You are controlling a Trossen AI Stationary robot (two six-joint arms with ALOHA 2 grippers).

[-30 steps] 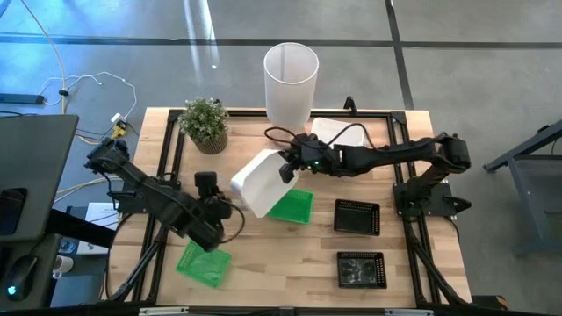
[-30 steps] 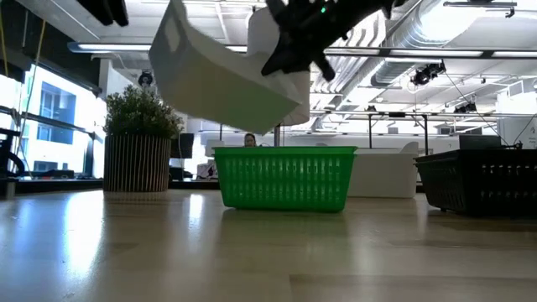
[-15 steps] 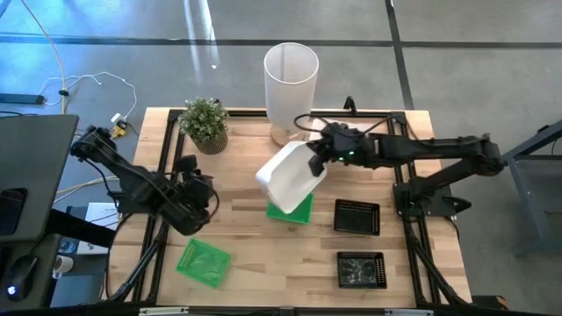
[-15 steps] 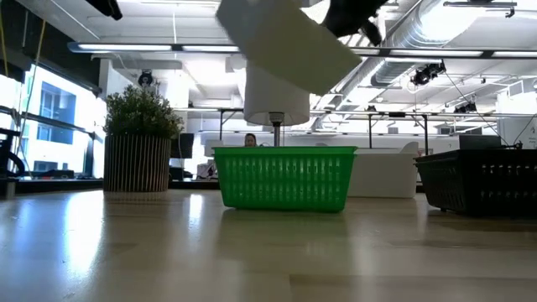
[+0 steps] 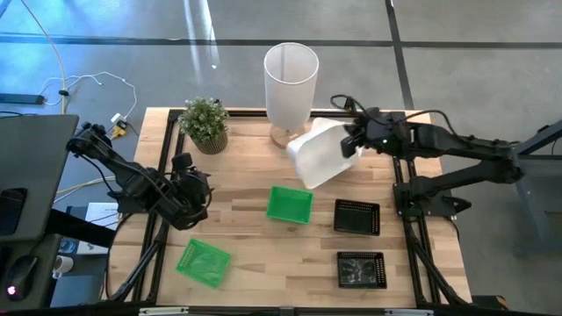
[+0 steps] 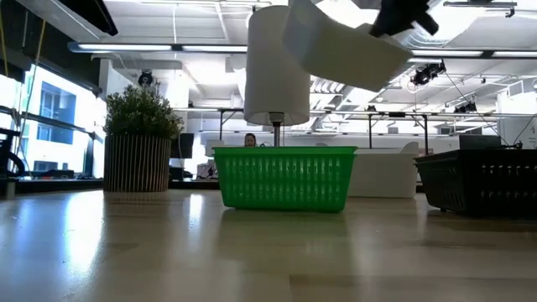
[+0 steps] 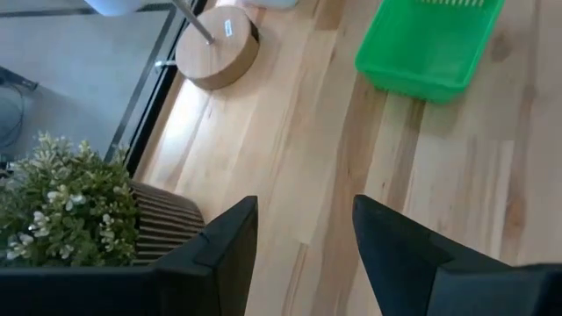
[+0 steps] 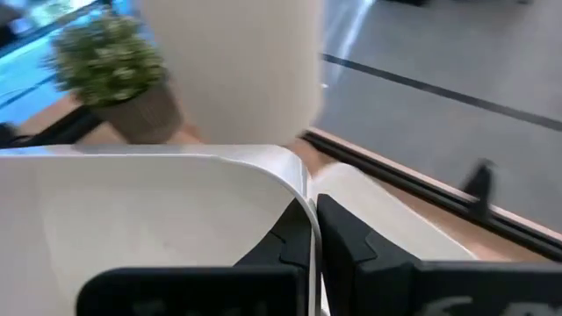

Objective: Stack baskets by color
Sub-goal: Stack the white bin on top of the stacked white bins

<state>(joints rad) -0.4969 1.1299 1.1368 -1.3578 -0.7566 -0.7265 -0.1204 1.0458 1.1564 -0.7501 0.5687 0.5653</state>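
My right gripper (image 5: 356, 140) is shut on a white basket (image 5: 318, 158), raised at the table's far right, next to the tall white lamp (image 5: 291, 79). Another white basket (image 8: 386, 219) lies on the table below it. One green basket (image 5: 290, 204) stands on its base mid-table and a second one (image 5: 204, 262) sits near the left front. Two black baskets (image 5: 357, 217) (image 5: 361, 269) rest on the right. My left gripper (image 5: 189, 189) hovers open over the table's left side, with nothing between its fingers. My right gripper pinches the white basket's side wall at the rim (image 8: 303, 197), close to a rounded corner, one finger inside the basket and one outside. The fingers come from the table's right, slanting down. The basket (image 6: 344, 46) hangs tilted, lifted clear of the table.
A potted plant (image 5: 205, 123) stands at the far left corner. The lamp's round wooden foot (image 7: 217, 57) sits at the far edge. Bare wood lies between the green baskets and along the near edge.
My right gripper has carried the white basket up and toward the table's far right, away from above the middle green basket; the basket stays tilted and clear. My left gripper has drawn back from the near-left green basket toward the far left, still open.
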